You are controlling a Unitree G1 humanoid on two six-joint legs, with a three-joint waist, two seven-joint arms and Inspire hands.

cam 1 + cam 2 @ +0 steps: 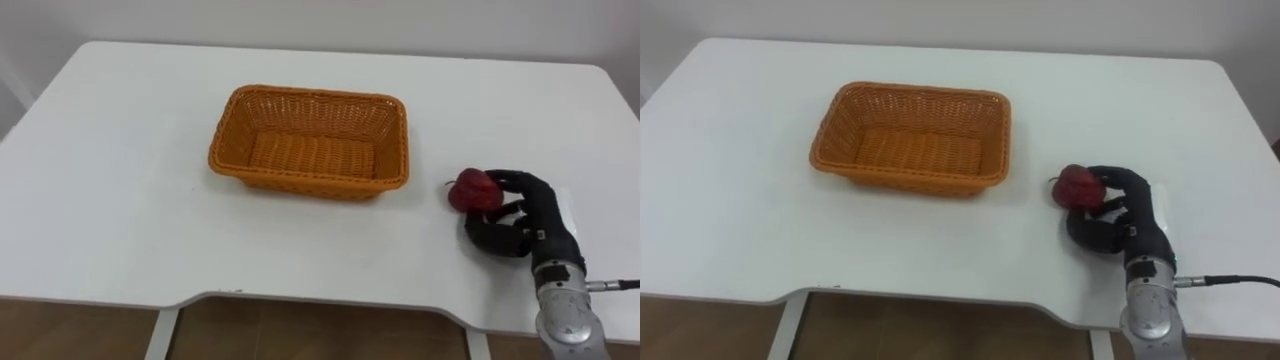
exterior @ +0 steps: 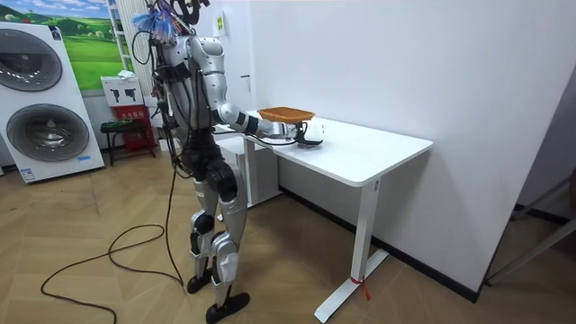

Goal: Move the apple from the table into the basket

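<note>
Right hand (image 1: 525,225) low over the white table (image 1: 120,200), near its front edge, forearm coming in from lower right. Fingers curled round the red apple (image 1: 472,190): one finger (image 1: 512,180) hooked over the top, thumb under the near side, so the hand is clamped on it. Apple sits at the hand's fingertip end, on its left, stem pointing away from the palm. Can't tell for sure if the apple is touching the table or just off it, probably touching.

Orange wicker basket (image 1: 310,185) is well to the left of the hand and a bit farther out, clearly apart from hand and apple, upright, nothing in it. Bare table between basket and apple.

Room view: robot stands upright at the long side of the table, right arm stretched forward over the top beside the basket. Washing machine (image 2: 49,130) is behind it at the room view's left
</note>
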